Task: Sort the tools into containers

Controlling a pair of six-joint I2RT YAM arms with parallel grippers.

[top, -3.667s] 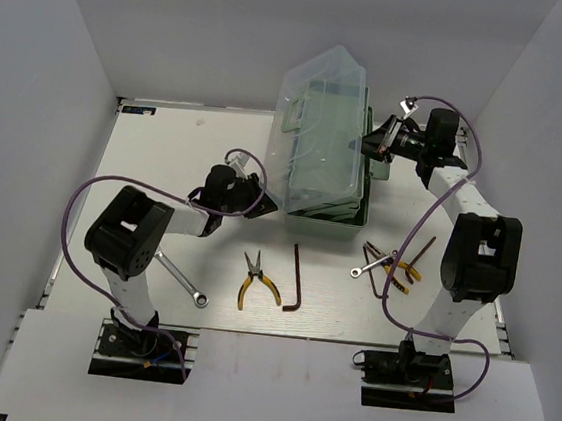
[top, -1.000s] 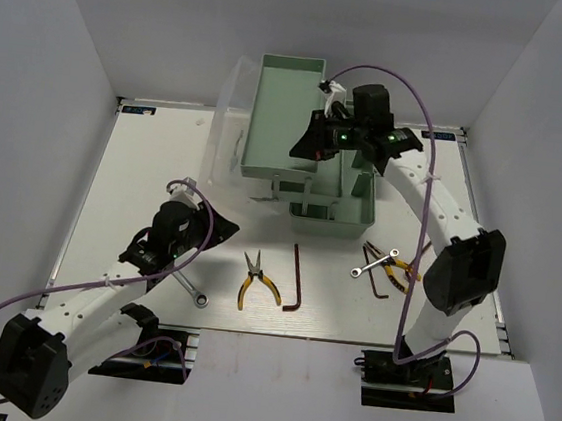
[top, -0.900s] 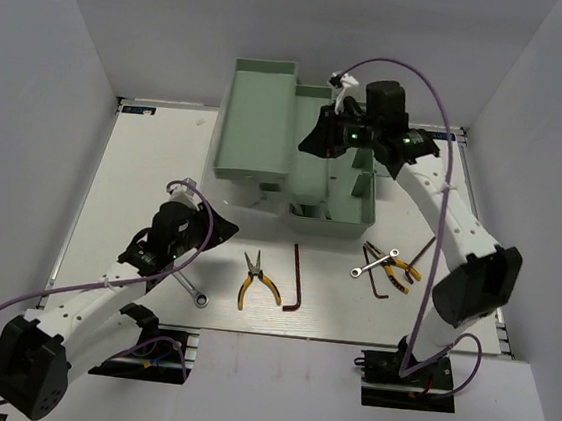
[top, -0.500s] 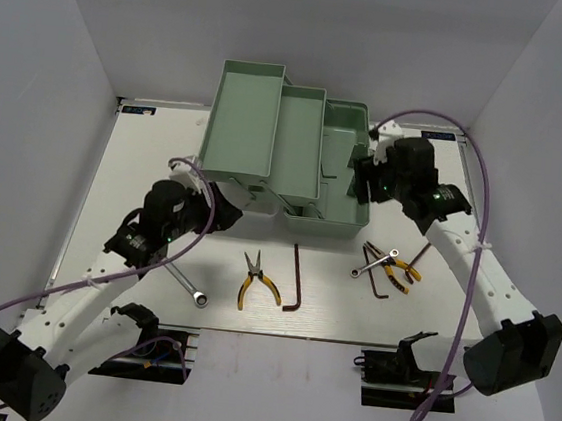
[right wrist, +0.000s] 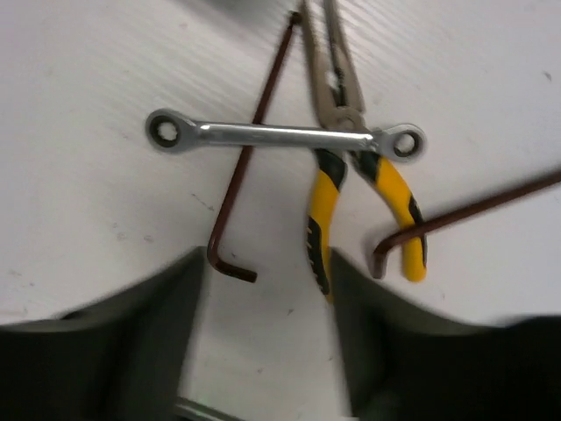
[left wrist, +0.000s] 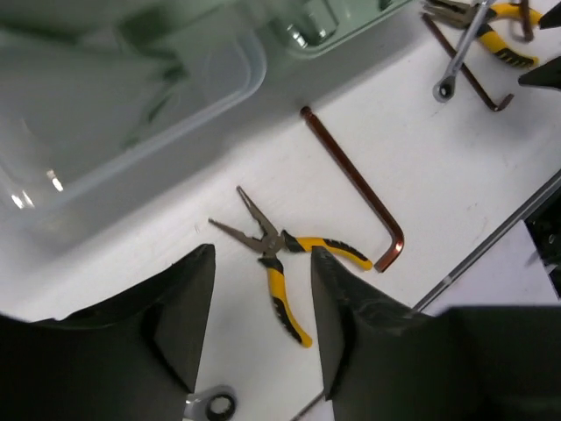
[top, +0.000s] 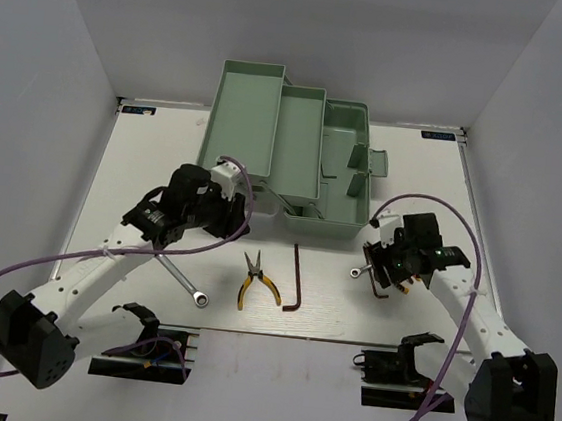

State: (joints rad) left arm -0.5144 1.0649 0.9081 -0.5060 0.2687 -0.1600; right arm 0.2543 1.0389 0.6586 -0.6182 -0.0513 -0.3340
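Right tool (right wrist: pixel 263 267) hangs spread and empty over the wrench (right wrist: pixel 280 136), so I'd lift that first since it lies across the pliers (right wrist: pixel 320 215).

Mint-green plastic toolbox (top: pixel 343 142) sits fanned open. Yellow-handled pliers (left wrist: pixel 272 248) and brown L-shaped hex key (left wrist: pixel 351 171) lie flat ahead of left claw (left wrist: pixel 261 259); silver wrench (right wrist: pixel 280 136) crosses second pliers (right wrist: pixel 318 206) below right claw (right wrist: pixel 263 263).

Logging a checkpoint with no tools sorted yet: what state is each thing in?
toolbox: open, trays fanned out
left gripper: open, empty
right gripper: open, empty
lone pliers: on table, jaws slightly parted
lone hex key: loose on table
piled wrench: lying across piled pliers and piled hex key
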